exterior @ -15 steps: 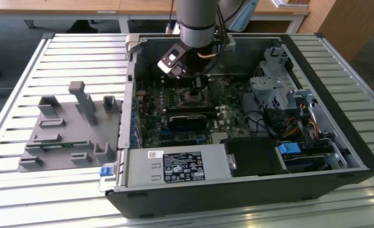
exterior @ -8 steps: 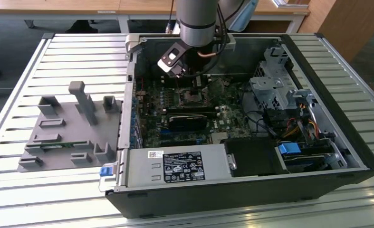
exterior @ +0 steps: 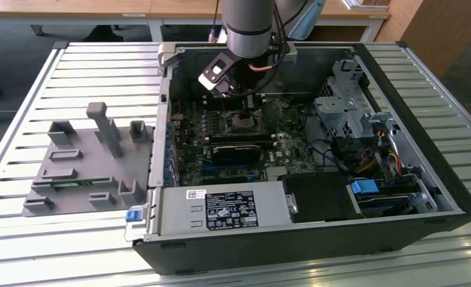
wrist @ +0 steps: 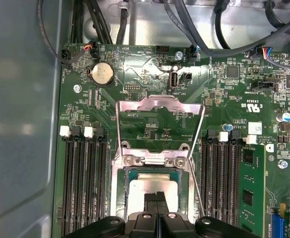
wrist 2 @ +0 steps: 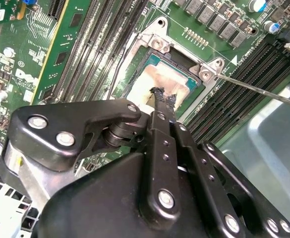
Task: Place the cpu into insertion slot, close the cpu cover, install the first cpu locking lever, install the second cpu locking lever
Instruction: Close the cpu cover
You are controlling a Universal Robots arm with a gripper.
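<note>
gripper (wrist 2: 162,95) fingers pressed together, tips at cpu (wrist 2: 142,82) | cpu tan-silver, smeared, seated in insertion slot (wrist: 119,193) | cpu cover (wrist: 159,104) raised

Tool (exterior: 249,105) over insertion slot (exterior: 242,124).

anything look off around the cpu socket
The tan-silver square cpu has a blotchy pale smear across its face. The thin grey metal cover frame stands swung open and a thin metal lever rod juts out unlatched.
</note>
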